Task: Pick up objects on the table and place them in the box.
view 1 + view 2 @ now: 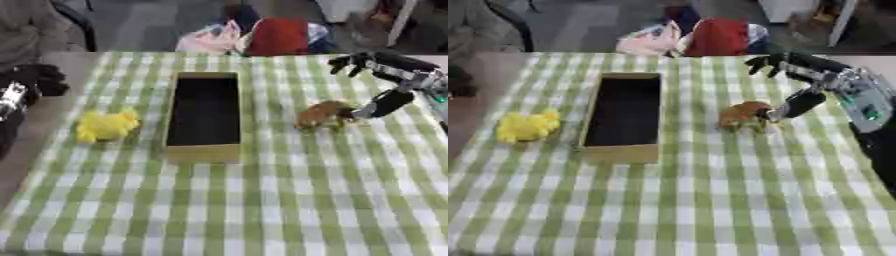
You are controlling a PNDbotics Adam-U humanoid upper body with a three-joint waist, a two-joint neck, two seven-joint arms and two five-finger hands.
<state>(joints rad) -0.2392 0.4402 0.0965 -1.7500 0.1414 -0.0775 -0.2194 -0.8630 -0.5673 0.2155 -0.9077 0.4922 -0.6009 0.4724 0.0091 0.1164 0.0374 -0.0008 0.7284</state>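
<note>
A long cardboard box (204, 150) with a dark inside stands open in the middle of the green checked table. To its left lies a yellow soft toy (106, 125). To its right lies a brown toy animal (743, 115). My right hand (820, 75) comes in from the right, just above and beside the brown toy. Its fingers are spread out straight over the cloth, and the thumb (796, 105) points down and hovers above the toy's right end. My left hand (37, 80) shows as a dark shape at the left edge, off the table and away from the yellow toy.
The green checked cloth (262, 210) covers most of the table. Beyond the far edge lie a red bag (278, 36) and a pale plastic bag (210, 40) on the floor. A person's grey sleeve (26, 30) shows at the upper left.
</note>
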